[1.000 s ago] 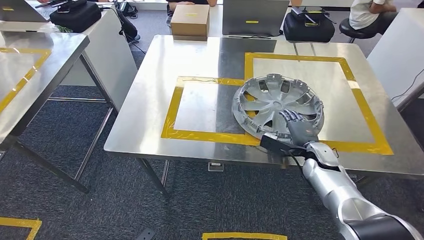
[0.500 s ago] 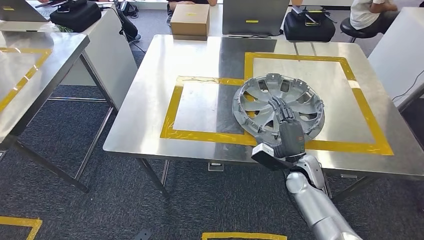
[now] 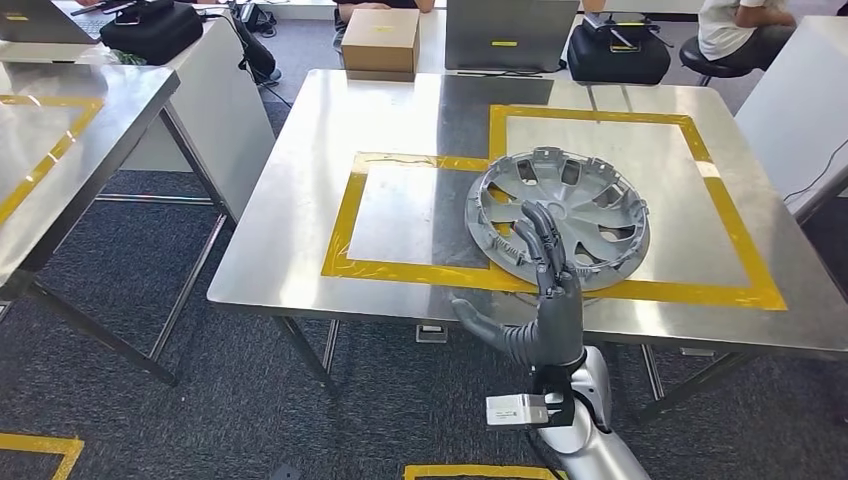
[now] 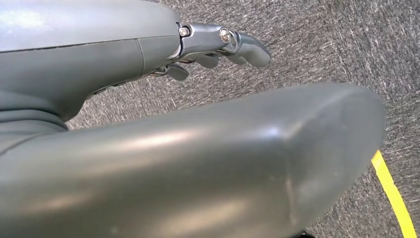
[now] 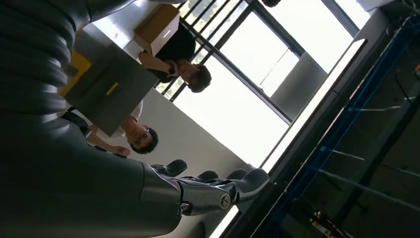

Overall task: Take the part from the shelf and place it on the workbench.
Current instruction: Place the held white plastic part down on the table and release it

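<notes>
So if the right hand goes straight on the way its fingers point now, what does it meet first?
Probably nothing on the table: the right hand points mostly up and would pass above the hubcap.

Lots of bare workbench (image 3: 300, 240) left of the hubcap (image 3: 560, 215); far edge is crowded by a cardboard box (image 3: 380, 42), laptop (image 3: 510, 35) and bag (image 3: 617, 52).

The right hand (image 3: 548, 300) is standing upright in front of the hubcap (image 3: 558, 218), its fingers (image 3: 536, 235) covering part of the near rim. The right arm is running off the lower edge below the hand. Beyond the hand, two seated people are being cut off by the far edge. The left hand (image 4: 148, 124) is blocking most of its wrist view.
</notes>
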Available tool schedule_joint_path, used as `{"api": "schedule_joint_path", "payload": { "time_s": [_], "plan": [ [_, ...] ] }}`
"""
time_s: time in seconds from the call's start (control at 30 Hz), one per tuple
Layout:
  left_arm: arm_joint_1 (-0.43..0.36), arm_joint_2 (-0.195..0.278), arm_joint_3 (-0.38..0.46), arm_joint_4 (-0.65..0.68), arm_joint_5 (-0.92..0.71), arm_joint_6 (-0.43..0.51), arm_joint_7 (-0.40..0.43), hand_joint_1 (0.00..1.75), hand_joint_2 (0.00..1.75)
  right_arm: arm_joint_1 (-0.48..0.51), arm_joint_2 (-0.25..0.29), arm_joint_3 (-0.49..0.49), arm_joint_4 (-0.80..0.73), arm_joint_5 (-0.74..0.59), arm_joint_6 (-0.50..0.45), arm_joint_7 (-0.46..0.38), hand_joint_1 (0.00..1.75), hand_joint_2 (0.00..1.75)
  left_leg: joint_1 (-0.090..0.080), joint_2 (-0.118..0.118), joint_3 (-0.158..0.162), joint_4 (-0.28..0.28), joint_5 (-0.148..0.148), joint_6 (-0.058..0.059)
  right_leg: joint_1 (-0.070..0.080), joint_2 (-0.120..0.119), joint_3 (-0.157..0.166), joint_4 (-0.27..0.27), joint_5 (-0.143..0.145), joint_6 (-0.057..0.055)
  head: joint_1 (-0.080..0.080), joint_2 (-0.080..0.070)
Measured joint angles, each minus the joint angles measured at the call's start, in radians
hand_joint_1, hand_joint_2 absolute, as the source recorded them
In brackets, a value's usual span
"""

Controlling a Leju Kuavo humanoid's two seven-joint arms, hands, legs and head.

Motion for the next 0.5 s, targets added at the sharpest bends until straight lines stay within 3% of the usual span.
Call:
{"api": "schedule_joint_path", "payload": {
  "time_s": [0.2,0.5],
  "plan": [
    [-0.001,-0.01,0.0,0.0,-0.017,0.002,0.013,0.0,0.0,0.071,0.002,0.014,-0.056,-0.122,-0.075,-0.005,0.0,1.75,0.0,0.0,0.0,0.0,0.0,0.0,0.0,0.0,0.0,-0.001,0.0,0.0,0.0,0.0],
    [-0.001,-0.017,0.0,0.0,-0.027,0.003,0.013,0.0,0.0,0.127,0.006,0.007,-0.056,-0.136,-0.091,-0.006,0.0,1.75,0.0,0.0,0.0,0.0,0.0,0.0,0.0,0.0,0.0,-0.001,0.0,0.0,0.0,0.0]
  ]
}}
